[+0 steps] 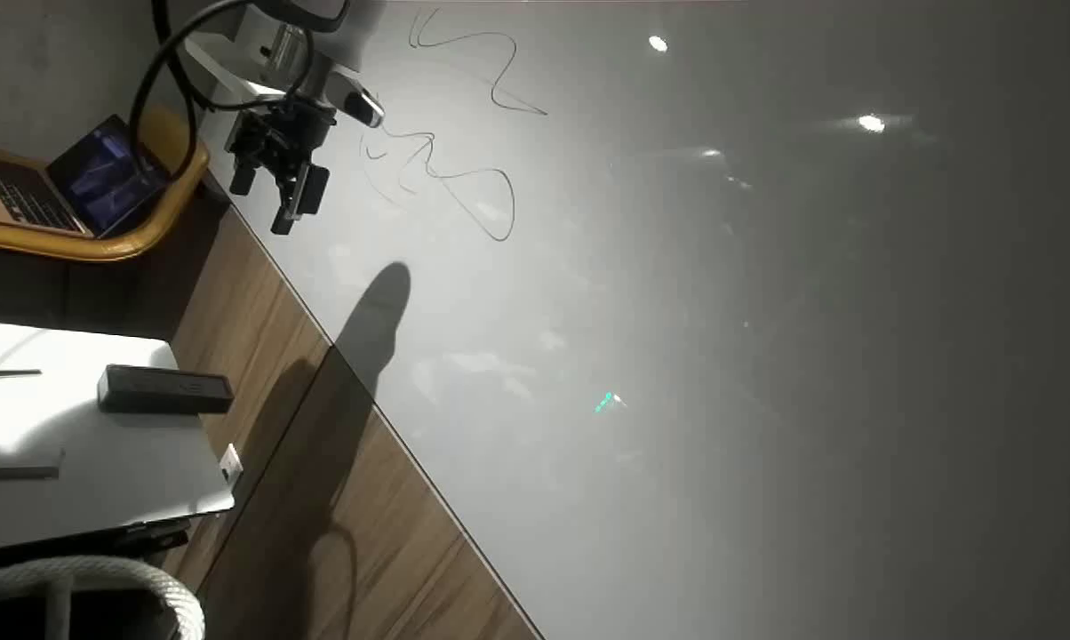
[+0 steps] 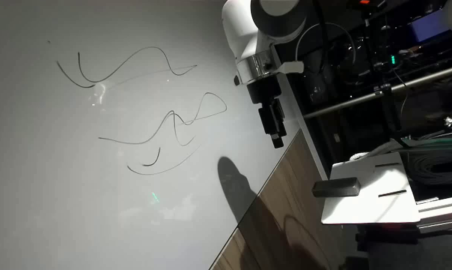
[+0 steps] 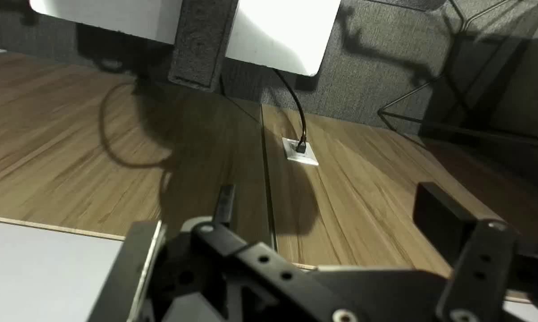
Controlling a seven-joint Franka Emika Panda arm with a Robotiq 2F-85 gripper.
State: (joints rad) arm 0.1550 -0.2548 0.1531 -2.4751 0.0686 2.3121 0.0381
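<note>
My gripper (image 3: 334, 210) stands open, with nothing between its two fingers in the wrist view. A dark block with a pale metal edge (image 3: 146, 268) sits alongside the left finger. In both exterior views the gripper (image 1: 264, 200) hangs in front of the whiteboard (image 1: 677, 311), near the edge where wooden panelling (image 1: 277, 462) begins. Thin dark pen strokes (image 2: 154, 140) curve across the board beside it. A dark oblong block (image 2: 336, 187) rests on a small white table (image 2: 376, 210), partly over its edge and apart from the gripper. This same block (image 3: 202, 44) shows at the top of the wrist view.
Two thin dark strips lie on the white table. A laptop (image 1: 24, 191) sits on a yellow-rimmed seat (image 1: 99, 251). A white rope-rimmed basket (image 1: 184, 600) stands below the table. A wall socket (image 3: 311, 157) with a black cable is set in the panelling. A metal bar (image 2: 346, 103) crosses an exterior view.
</note>
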